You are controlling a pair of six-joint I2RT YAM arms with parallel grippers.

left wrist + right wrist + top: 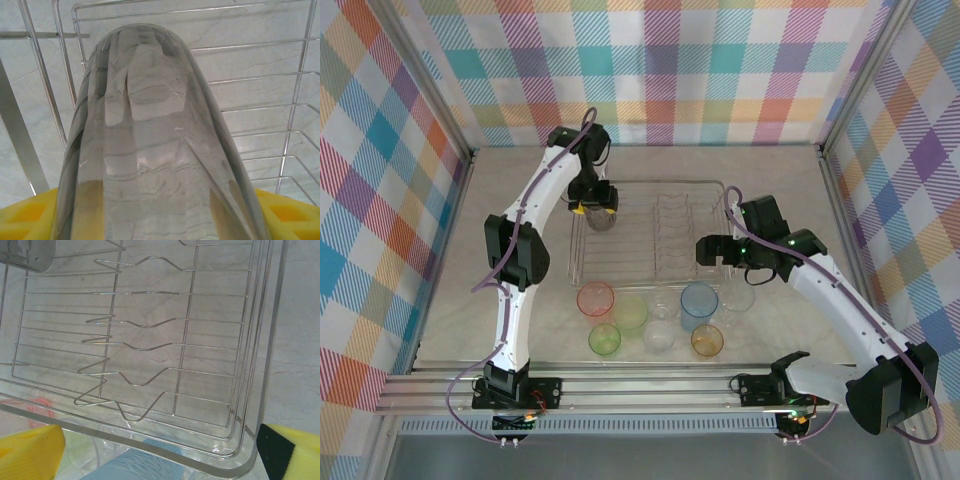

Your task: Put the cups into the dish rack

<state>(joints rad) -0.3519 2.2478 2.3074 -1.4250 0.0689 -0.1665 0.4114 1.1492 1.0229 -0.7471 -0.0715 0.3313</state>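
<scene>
1. Near row. Three small tumblers stand upright close to the near edge of the marble-patterned table (770, 200): a green translucent plastic tumbler (605, 340), a clear plastic tumbler (660, 337) and an orange translucent tumbler (707, 341).

2. Second row. Just behind them stand a pink-red tumbler (596, 298), a pale green tumbler (631, 312), a light blue tumbler (699, 300) and a second clear tumbler (738, 295). All are round and mouth-up.

3. Rack. The rectangular silver wire dish rack (670, 225), with rounded corners and wavy upright tines, sits at mid-table, just beyond the second row.

4. Right gripper (703, 248). It hovers over the rack's near right corner. Its jaws are spread wide, and the yellow foam pads (30, 447) have nothing between them.

5. Left gripper (593, 208). It hangs over the rack's far left part with its pads pressed on the smoky grey translucent tumbler (150, 150), a glossy, faceted cup with its domed closed end pointing away from the wrist camera. Whether the tumbler touches the wires cannot be told.
</scene>
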